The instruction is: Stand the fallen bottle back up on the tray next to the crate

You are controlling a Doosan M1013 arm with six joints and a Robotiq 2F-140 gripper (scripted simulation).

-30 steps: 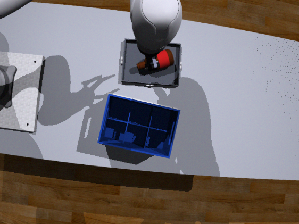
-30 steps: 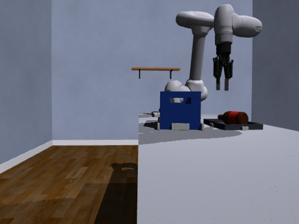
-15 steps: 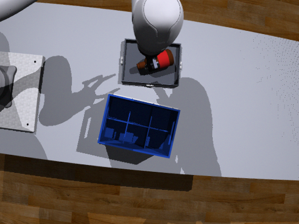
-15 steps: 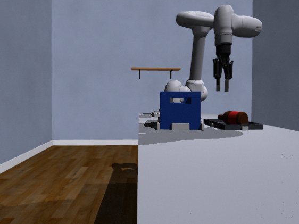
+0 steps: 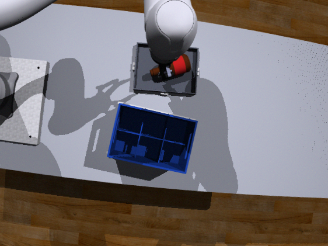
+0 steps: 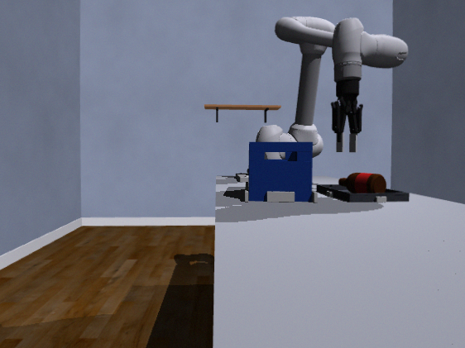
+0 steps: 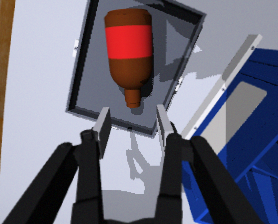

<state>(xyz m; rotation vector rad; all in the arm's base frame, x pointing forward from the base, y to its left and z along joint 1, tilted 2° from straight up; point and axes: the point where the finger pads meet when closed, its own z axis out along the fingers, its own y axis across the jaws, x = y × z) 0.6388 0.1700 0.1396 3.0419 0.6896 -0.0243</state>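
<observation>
Top view: the bottle (image 5: 178, 66) lies on its side inside the dark tray (image 5: 136, 70), neck pointing toward the tray's left side. The blue crate (image 5: 191, 142) stands just beside the tray, apart from it, on the table (image 5: 262, 114). The arm's wrist hangs directly over the bottle, apparently lined up for a grasp from above.

Exterior view: the hand (image 6: 346, 147) hangs well above the bottle (image 6: 364, 183), fingers pointing straight down, touching nothing. The bottle rests flat in the tray (image 6: 397, 195), not yet raised.

Wrist view: the two fingers stand partly spread, with a gap between them and nothing in it. The bottle's neck (image 7: 132, 96) points toward that gap. Judgement: the approach is not complete; descent comes next.
</observation>
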